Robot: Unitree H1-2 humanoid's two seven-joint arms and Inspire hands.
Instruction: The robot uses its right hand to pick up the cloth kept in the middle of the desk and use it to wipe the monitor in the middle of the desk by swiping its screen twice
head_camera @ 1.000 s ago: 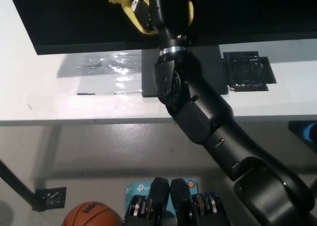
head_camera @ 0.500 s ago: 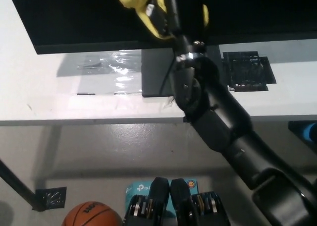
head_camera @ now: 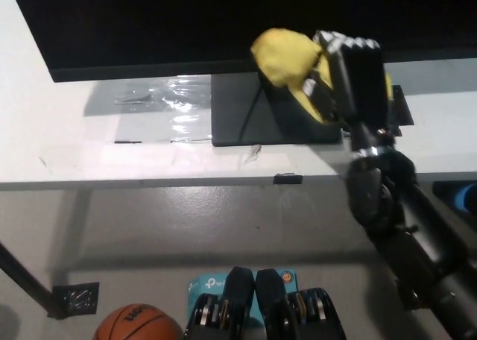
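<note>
Head view: we record the black right hand with fingers closed around the crumpled yellow cloth, held at the lower edge of the wide black monitor above the white desk.

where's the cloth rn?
Head view, upper right of centre: the yellow cloth is held in the right hand, at the monitor's bottom edge, above its stand base.

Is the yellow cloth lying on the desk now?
No, the yellow cloth is held in the black right hand, raised at the monitor's lower edge.
</note>
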